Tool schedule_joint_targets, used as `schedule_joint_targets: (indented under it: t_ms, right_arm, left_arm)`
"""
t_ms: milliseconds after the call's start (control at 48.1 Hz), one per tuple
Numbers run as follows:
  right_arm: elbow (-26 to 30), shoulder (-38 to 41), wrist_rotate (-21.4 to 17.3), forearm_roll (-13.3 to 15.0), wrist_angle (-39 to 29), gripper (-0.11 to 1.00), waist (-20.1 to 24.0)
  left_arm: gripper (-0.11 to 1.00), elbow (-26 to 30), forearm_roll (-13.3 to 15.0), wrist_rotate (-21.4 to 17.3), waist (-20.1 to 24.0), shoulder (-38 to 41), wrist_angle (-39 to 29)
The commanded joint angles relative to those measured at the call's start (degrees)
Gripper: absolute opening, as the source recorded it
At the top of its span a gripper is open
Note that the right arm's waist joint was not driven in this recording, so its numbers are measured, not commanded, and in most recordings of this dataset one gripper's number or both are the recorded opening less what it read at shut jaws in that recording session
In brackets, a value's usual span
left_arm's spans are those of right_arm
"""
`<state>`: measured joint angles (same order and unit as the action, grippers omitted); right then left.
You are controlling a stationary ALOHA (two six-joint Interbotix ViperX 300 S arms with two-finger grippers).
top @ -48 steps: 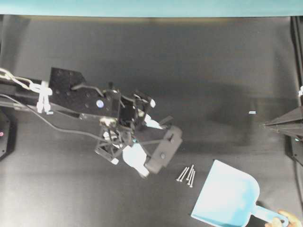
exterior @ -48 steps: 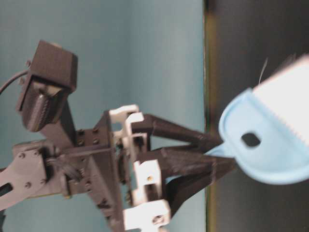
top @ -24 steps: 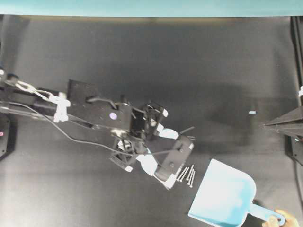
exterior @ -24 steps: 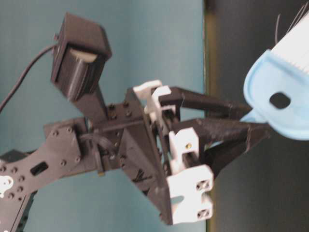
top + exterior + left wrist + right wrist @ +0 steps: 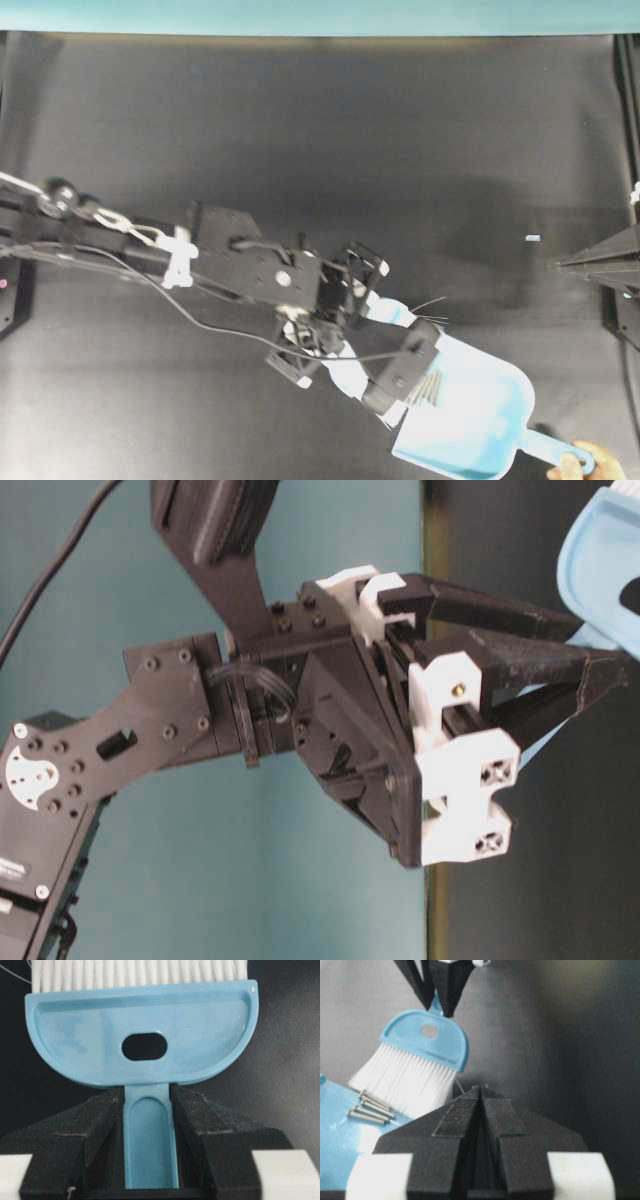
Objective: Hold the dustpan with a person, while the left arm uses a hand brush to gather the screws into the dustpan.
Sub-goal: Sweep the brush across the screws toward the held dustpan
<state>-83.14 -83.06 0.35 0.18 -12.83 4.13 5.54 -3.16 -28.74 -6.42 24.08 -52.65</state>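
1. Light-blue plastic hand brush, white bristles over dustpan mouth
2. Thin metal screws lie inside dustpan
3. Left gripper clamps brush handle, angled down
4. Right gripper closed, empty

Left arm is stretching diagonally across from the left edge, wrist pitched down. Left gripper is clamping the hand brush handle between both fingers, brush head sitting just past the fingertips. Right gripper is sitting well apart at the right edge, jaws pressed together, holding nothing. Person's fingertips are gripping beyond the left claw's tips.
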Motion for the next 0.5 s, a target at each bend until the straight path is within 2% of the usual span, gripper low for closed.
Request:
schedule_joint_targets:
  t_ms: [0, 312, 478]
  right_arm:
    - [0.4, 0.3, 0.3, -0.1, 0.6, 0.0, 0.0]
    - [0.3, 0.3, 0.3, -0.1, 0.6, 0.0, 0.0]
    - [0.3, 0.3, 0.3, -0.1, 0.6, 0.0, 0.0]
  left_arm:
    - [0.3, 3.6, 0.1, -0.1, -0.8, 0.7, 0.4]
    - [0.3, 14.9, 0.1, -1.0, -1.4, 5.3, 2.2]
    - [0.3, 18.5, 0.1, -1.3, -1.9, 7.3, 2.3]
